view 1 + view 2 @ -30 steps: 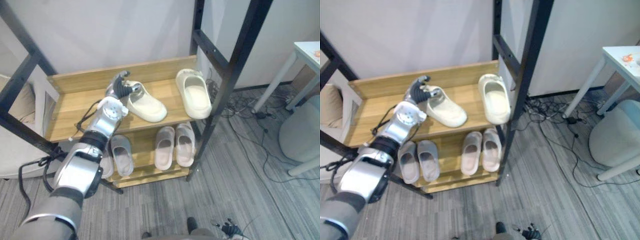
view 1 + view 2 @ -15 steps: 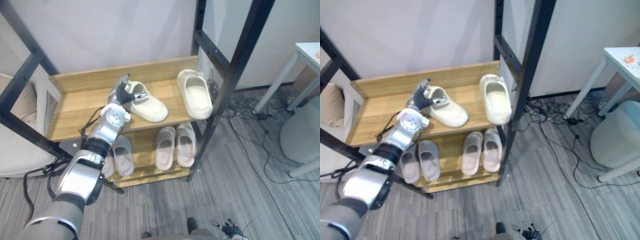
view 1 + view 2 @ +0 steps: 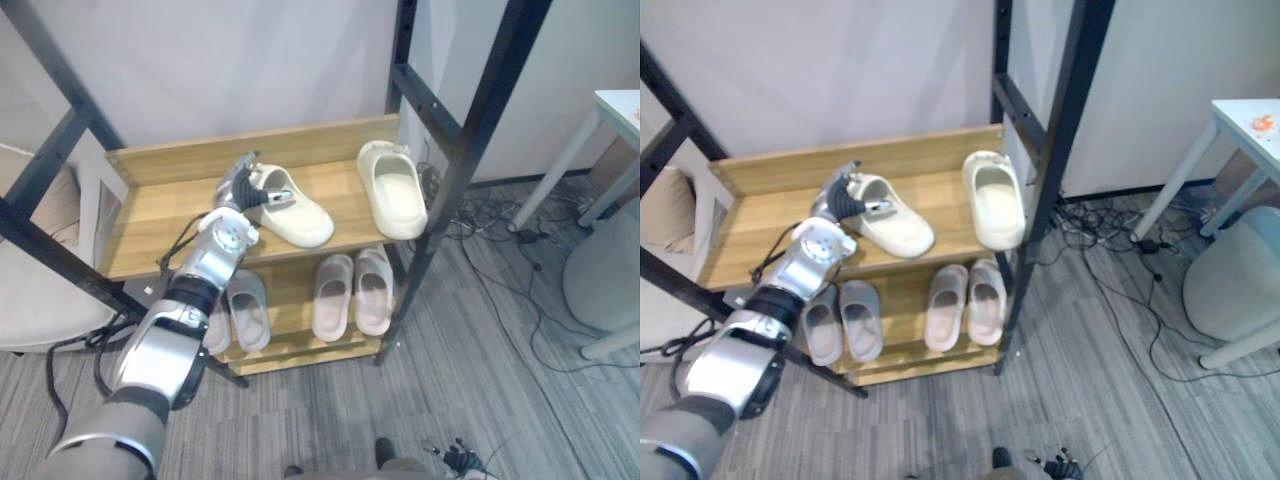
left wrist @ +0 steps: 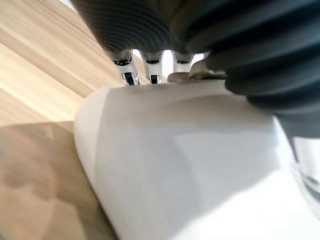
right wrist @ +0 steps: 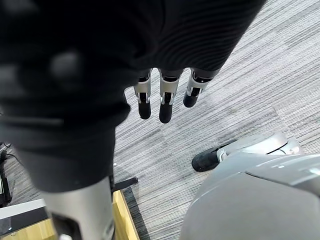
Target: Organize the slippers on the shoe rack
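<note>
A cream slipper (image 3: 298, 213) lies slanted on the wooden upper shelf (image 3: 160, 215) of the shoe rack. My left hand (image 3: 238, 184) is at its heel end, fingers over the rim and thumb inside the opening. In the left wrist view the fingers (image 4: 150, 67) are open at the slipper (image 4: 190, 165). The second cream slipper (image 3: 393, 190) lies apart at the shelf's right end, heel toward me. The lower shelf holds a grey pair (image 3: 246, 308) and a pale pink pair (image 3: 352, 292). My right hand (image 5: 166, 106) hangs over the floor, fingers straight.
Black frame posts (image 3: 472, 150) stand at the rack's right side, and a black diagonal bar (image 3: 50, 165) at its left. Loose cables (image 3: 500, 240) lie on the grey carpet. A white table (image 3: 612, 105) and a grey seat (image 3: 605, 275) stand at the right.
My left arm has reached a little further in, and the hand has settled on the slipper's heel. The slipper has barely moved. The view has shifted slightly.
</note>
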Motion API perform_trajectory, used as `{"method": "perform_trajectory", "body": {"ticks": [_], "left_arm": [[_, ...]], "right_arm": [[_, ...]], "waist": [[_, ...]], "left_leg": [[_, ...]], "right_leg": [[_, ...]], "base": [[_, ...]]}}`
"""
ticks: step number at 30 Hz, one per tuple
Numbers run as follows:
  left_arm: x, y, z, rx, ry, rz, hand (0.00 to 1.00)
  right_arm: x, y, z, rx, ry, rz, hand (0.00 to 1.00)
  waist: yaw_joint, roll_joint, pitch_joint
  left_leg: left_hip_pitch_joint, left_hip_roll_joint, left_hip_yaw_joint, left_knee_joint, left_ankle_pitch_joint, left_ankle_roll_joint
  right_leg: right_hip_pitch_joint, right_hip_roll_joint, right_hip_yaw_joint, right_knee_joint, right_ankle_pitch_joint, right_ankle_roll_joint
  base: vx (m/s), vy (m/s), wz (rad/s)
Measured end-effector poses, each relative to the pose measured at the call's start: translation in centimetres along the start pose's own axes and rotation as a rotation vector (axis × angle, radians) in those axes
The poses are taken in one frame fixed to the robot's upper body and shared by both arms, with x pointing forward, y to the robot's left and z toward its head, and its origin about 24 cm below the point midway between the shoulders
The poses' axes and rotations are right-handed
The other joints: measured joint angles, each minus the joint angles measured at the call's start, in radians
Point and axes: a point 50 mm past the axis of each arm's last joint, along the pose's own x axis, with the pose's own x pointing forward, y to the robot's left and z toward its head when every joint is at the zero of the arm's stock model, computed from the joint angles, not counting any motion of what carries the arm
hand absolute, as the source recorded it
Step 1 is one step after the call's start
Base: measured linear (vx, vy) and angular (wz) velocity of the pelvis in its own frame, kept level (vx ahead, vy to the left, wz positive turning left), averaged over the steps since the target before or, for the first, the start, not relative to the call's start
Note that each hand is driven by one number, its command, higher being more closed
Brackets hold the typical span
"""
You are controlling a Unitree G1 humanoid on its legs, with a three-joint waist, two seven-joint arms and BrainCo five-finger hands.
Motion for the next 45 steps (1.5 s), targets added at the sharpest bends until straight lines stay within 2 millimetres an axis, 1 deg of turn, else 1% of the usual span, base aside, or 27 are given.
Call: {"method": "perform_trajectory", "body": {"ticks": [3,7,14,22,27,28,31,33,38,45], "left_arm": [[0.1,0.9,-0.3,-0.033,0.019,0.078,0.00],[-0.3,1.7,0.0,-0.064,0.003,0.158,0.00],[-0.7,2.1,0.2,-0.059,-0.021,0.193,0.00],[-0.9,1.9,0.3,-0.029,-0.034,0.195,0.00],[-0.9,1.3,0.3,-0.023,-0.018,0.180,0.00],[-0.9,1.2,0.2,-0.016,-0.014,0.176,1.00],[-0.8,0.5,0.1,0.014,0.004,0.152,1.00],[-0.5,0.3,0.1,0.038,0.011,0.137,1.00],[0.2,0.7,0.2,0.088,0.046,0.117,1.00],[0.6,1.1,-0.1,0.074,0.078,0.120,1.00]], "right_arm": [[0.0,0.1,0.0,-0.001,0.000,0.003,0.00],[0.0,0.2,0.0,-0.008,-0.002,0.007,0.00],[0.0,0.3,0.0,-0.018,-0.003,0.013,0.00],[0.0,0.5,0.1,-0.035,-0.005,0.021,0.00],[0.0,0.5,0.1,-0.034,-0.004,0.022,0.00],[0.0,0.6,0.1,-0.034,-0.004,0.022,0.00],[0.0,0.6,0.0,-0.031,-0.003,0.022,0.00],[0.0,0.6,0.0,-0.029,-0.002,0.023,0.00],[0.0,0.8,-0.1,-0.024,0.001,0.027,0.00],[0.0,0.9,-0.1,0.002,0.005,0.032,0.00]], "waist": [[0.003,-0.003,0.002],[0.009,-0.008,0.005],[0.020,-0.015,0.009],[0.021,-0.023,0.009],[0.021,-0.026,0.009],[0.020,-0.026,0.009],[0.019,-0.027,0.009],[0.019,-0.029,0.008],[0.013,-0.035,0.006],[0.005,-0.036,0.006]], "left_leg": [[0.000,0.000,-0.001,-0.002,0.001,0.001],[-0.001,0.000,-0.002,-0.003,0.001,0.001],[-0.001,-0.001,-0.003,-0.003,0.001,0.001],[-0.001,-0.001,-0.009,-0.003,0.003,0.003],[-0.001,-0.002,-0.014,-0.003,0.004,0.005],[-0.001,-0.002,-0.015,-0.003,0.004,0.004],[0.005,-0.002,-0.019,-0.003,0.005,0.005],[0.006,-0.002,-0.019,-0.003,0.007,0.004],[0.006,-0.002,-0.019,-0.004,0.008,0.004],[0.007,-0.001,-0.013,-0.007,0.008,0.004]], "right_leg": [[0.000,0.000,-0.001,0.000,0.000,0.000],[0.001,0.000,-0.003,0.000,0.000,0.000],[0.002,0.000,-0.004,0.000,0.000,0.000],[0.003,0.000,-0.010,0.000,0.000,0.000],[0.006,-0.002,-0.015,0.000,0.000,0.000],[0.007,-0.002,-0.016,0.000,0.000,0.000],[0.014,-0.002,-0.020,0.000,0.000,0.000],[0.015,-0.002,-0.020,0.000,0.000,0.000],[0.014,-0.002,-0.020,-0.003,0.000,0.000],[0.014,0.000,-0.014,-0.001,0.000,0.000]], "base": [[-0.02,-0.022,0.01],[0.00,0.000,0.00],[0.00,-0.004,0.00],[-0.03,-0.025,0.02],[-0.01,-0.013,0.02],[0.00,0.000,0.00],[0.00,0.000,0.04],[0.00,0.000,0.00],[0.00,0.000,0.00],[0.00,0.000,0.00]]}}
